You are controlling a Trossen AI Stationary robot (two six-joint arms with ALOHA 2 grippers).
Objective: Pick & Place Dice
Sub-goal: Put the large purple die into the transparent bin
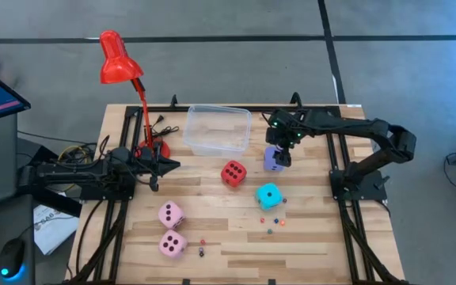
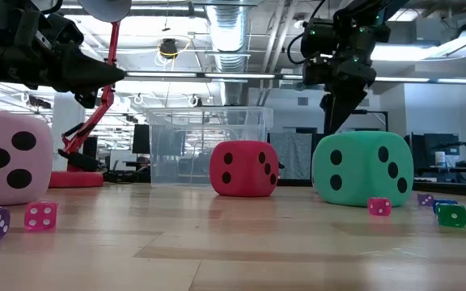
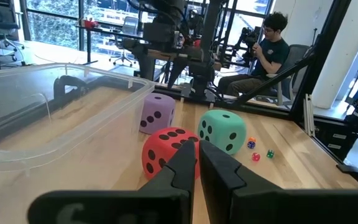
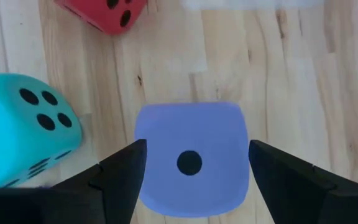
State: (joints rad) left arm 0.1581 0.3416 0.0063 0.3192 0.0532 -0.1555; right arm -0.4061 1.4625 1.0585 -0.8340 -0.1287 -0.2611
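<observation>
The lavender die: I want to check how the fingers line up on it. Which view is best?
The right wrist view: the lavender die sits centred between the open fingers. The high view half hides it under the right gripper; the left wrist view shows it afar; the low view hides it.

both arms are matte black, built of boxy links joined by rounded housings, each mounted on a black frame bolted to the table edges. the right gripper [image 1: 278, 156] has 2 flat, wedge-shaped dark fingers [image 4: 120, 177] and small green lights glowing on its wrist. the left gripper [image 1: 165, 165] ends in 2 narrow black fingers [image 3: 219, 174] tapering to slim tips.
</observation>
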